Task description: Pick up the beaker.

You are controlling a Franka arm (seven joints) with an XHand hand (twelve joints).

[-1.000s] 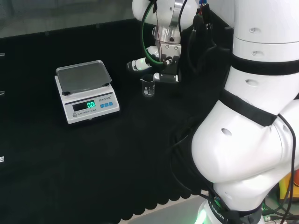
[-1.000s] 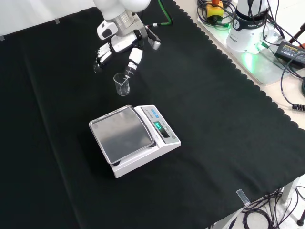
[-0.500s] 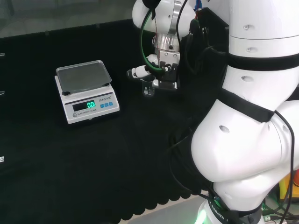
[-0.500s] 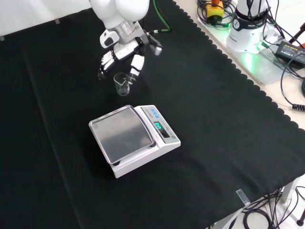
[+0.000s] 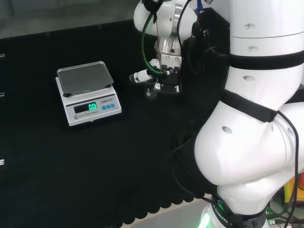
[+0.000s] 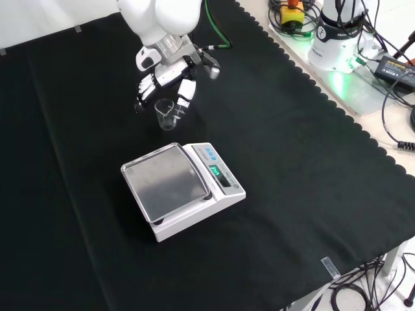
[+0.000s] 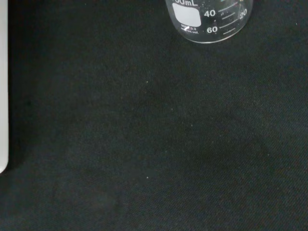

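A small clear glass beaker (image 6: 166,115) stands upright on the black cloth, just beyond the scale in the front view. In the head view the beaker (image 5: 151,92) sits right of the scale, partly behind the hand. The black and white hand (image 6: 165,79) hangs low over it, with fingers (image 6: 144,91) on one side and another digit (image 6: 183,97) on the other, spread and apart from the glass. The hand (image 5: 164,76) reaches down beside the beaker's rim. The wrist view shows the beaker's (image 7: 207,19) printed scale marks close up.
A white electronic scale (image 6: 178,188) with a steel pan and lit green display stands near the beaker; in the head view the scale (image 5: 88,92) is to the beaker's left. Its white edge (image 7: 3,86) shows in the wrist view. Cables and the arm's base (image 6: 337,39) lie beyond the cloth's scalloped edge.
The hand has come down and shifted slightly toward the beaker, so its fingers now straddle the rim. The beaker and the scale have not moved.
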